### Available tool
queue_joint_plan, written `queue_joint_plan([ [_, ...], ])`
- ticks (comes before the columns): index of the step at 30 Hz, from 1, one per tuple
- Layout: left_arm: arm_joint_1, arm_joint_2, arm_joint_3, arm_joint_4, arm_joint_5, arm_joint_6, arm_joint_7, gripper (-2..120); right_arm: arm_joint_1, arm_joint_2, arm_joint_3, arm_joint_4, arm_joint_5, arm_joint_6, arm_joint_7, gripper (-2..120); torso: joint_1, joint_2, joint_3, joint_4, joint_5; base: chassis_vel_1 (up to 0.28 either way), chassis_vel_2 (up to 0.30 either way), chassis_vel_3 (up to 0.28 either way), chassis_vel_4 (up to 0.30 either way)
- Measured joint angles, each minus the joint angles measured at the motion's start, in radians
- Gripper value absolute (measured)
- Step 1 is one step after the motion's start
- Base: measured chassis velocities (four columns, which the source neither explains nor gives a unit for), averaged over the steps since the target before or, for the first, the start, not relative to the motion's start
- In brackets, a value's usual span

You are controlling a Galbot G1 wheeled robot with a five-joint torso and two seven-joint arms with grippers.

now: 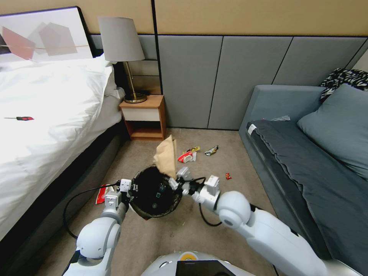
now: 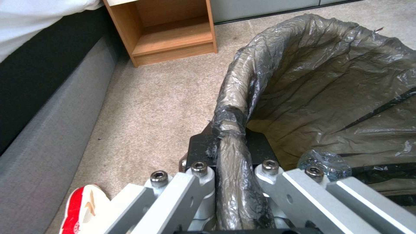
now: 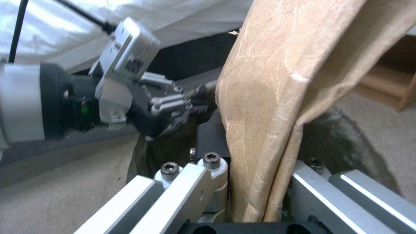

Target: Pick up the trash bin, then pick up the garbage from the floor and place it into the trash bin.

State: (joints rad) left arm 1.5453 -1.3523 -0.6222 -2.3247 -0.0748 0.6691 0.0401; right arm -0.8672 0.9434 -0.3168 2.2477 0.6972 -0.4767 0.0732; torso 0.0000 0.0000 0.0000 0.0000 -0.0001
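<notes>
The trash bin (image 1: 155, 193), round with a dark bag liner, hangs above the carpet, and my left gripper (image 1: 133, 188) is shut on its near-left rim (image 2: 232, 136). My right gripper (image 1: 175, 181) is shut on a tan paper bag (image 1: 166, 155), held upright over the bin's right rim. The bag (image 3: 268, 107) stands pinched between the pads, with the bin's liner (image 3: 346, 146) below it. On the carpet lie a red-and-white snack packet (image 1: 186, 155), a yellow and silvery wrapper (image 1: 211, 150), a tiny red scrap (image 1: 228, 176) and another red-and-white packet (image 1: 101, 194) beside the bed.
A white bed (image 1: 46, 126) runs along the left, with a wooden nightstand (image 1: 144, 117) and lamp (image 1: 122, 50) behind. A grey sofa (image 1: 306, 153) fills the right. A red-handled screwdriver (image 1: 21, 118) lies on the bed. A black cable (image 1: 73, 207) loops by my left arm.
</notes>
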Motion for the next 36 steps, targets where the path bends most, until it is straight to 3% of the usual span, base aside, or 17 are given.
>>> queue_joint_plan([
  [8,-0.004,0.003,0.014,0.001,0.003,0.002,-0.001,5,-0.004,0.015,-0.068,-0.018,-0.011,-0.048,0.064,0,0.000,0.000,0.000,0.0000,0.0001,0.000,0.000,0.000,0.000],
  [11,-0.003,0.004,0.010,-0.002,0.003,0.002,-0.001,5,-0.007,0.012,-0.065,-0.014,-0.013,-0.058,0.070,7,0.000,0.000,0.000,0.0000,0.0001,0.000,0.000,0.000,0.000],
  [23,-0.002,0.003,0.006,-0.005,0.002,0.003,-0.001,5,0.001,0.008,-0.064,0.000,-0.014,-0.059,0.084,50,0.000,0.000,0.000,0.0001,0.0001,0.000,0.000,0.000,0.000],
  [25,-0.004,0.003,0.006,-0.005,0.002,0.003,-0.001,5,0.006,0.008,-0.064,0.003,-0.013,-0.059,0.083,61,0.000,0.000,0.000,0.0000,0.0001,0.000,0.000,0.000,0.000],
  [27,-0.004,0.003,0.006,-0.004,0.002,0.003,-0.001,5,0.008,0.008,-0.064,0.004,-0.013,-0.059,0.082,65,0.000,0.000,0.000,0.0000,0.0001,0.000,0.000,0.000,0.000],
  [29,-0.006,0.003,0.006,-0.002,0.002,0.004,-0.001,5,0.014,0.010,-0.063,0.006,-0.013,-0.058,0.080,76,0.000,0.000,0.000,0.0000,0.0001,0.000,0.000,0.000,0.000],
  [31,-0.006,0.003,0.006,-0.001,0.002,0.003,-0.001,5,0.015,0.011,-0.063,0.006,-0.013,-0.058,0.080,78,0.000,0.000,0.000,0.0000,0.0001,0.000,0.000,0.000,0.000],
  [32,-0.007,0.003,0.005,-0.001,0.001,0.004,-0.001,5,0.017,0.012,-0.063,0.008,-0.012,-0.056,0.079,86,0.000,0.000,0.000,0.0001,0.0001,0.000,0.000,0.000,0.000],
  [36,-0.009,0.003,0.006,0.001,0.001,0.004,-0.001,5,0.021,0.011,-0.061,0.019,-0.007,-0.051,0.076,97,0.000,0.000,0.000,0.0001,0.0001,0.000,0.000,0.000,0.000],
])
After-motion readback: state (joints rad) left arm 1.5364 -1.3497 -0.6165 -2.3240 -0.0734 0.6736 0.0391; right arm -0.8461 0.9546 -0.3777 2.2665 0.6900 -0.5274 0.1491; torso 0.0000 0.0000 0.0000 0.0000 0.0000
